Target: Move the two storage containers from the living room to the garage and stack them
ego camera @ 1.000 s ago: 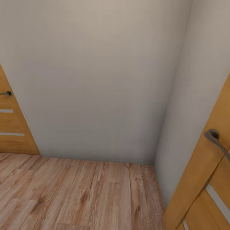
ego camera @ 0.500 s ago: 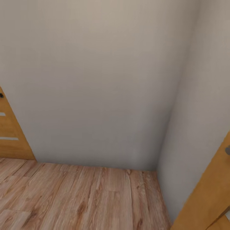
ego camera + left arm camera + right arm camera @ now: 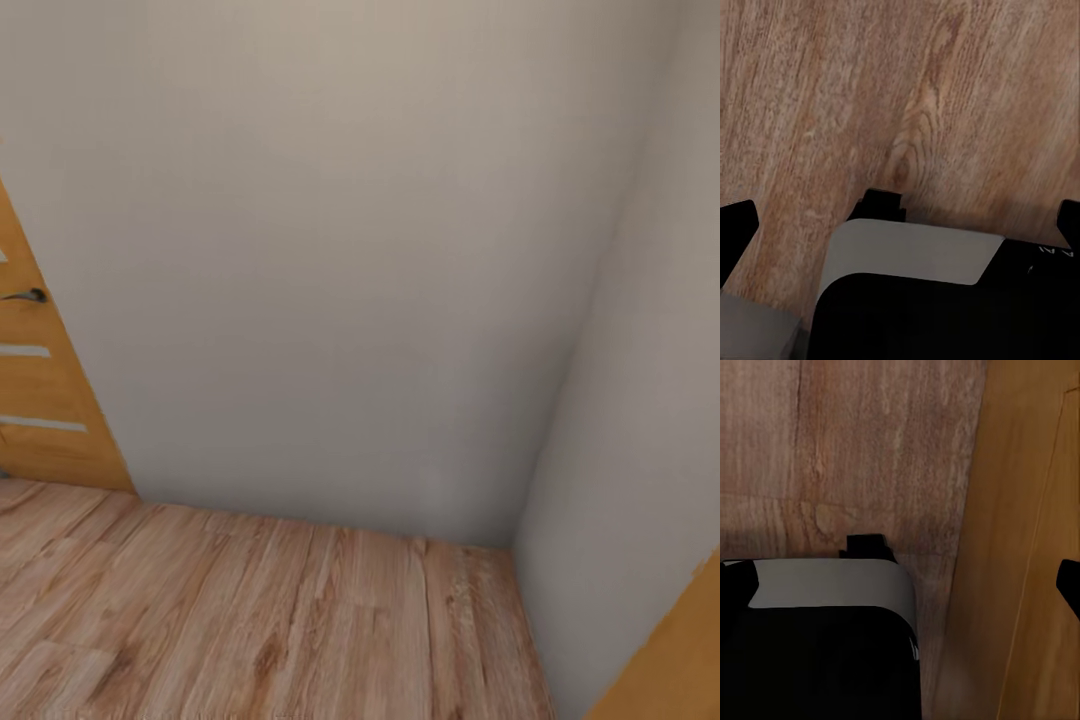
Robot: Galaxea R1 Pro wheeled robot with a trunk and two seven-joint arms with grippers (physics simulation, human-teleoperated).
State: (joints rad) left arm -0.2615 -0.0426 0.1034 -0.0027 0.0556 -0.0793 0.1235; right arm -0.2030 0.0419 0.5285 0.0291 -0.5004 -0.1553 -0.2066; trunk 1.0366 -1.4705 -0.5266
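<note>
In a corner where two pale walls (image 3: 330, 260) meet a wood-plank floor (image 3: 260, 620), we see our head view has swung since a second ago: the right door (image 3: 675, 670) with its handle has slid nearly out, leaving just its edge at the lower right, while the left door (image 3: 40, 400) shows its handle again. Our left gripper (image 3: 896, 217) hangs over bare planks and our right gripper (image 3: 907, 570) beside a door panel, both spread wide and holding nothing. We see no container here.
</note>
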